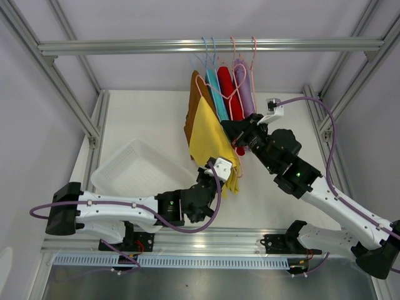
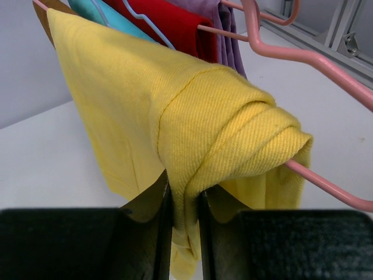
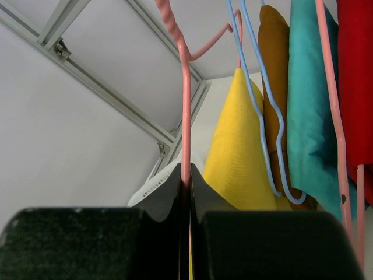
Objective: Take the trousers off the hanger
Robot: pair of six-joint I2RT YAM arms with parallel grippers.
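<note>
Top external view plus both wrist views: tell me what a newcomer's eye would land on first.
The yellow trousers above mid-table, draped over a pink hanger and pinched low between the left fingers. Behind them brown, teal, red and lilac trousers hang in a bright row under the rail, while the right fingers clamp a pink wire.

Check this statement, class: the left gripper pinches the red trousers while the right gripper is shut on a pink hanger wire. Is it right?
One thing is wrong. The left gripper pinches the yellow trousers, not the red trousers, which hang untouched behind; the left wrist view shows yellow cloth in its grip. The right gripper is indeed shut on a pink hanger wire.
</note>
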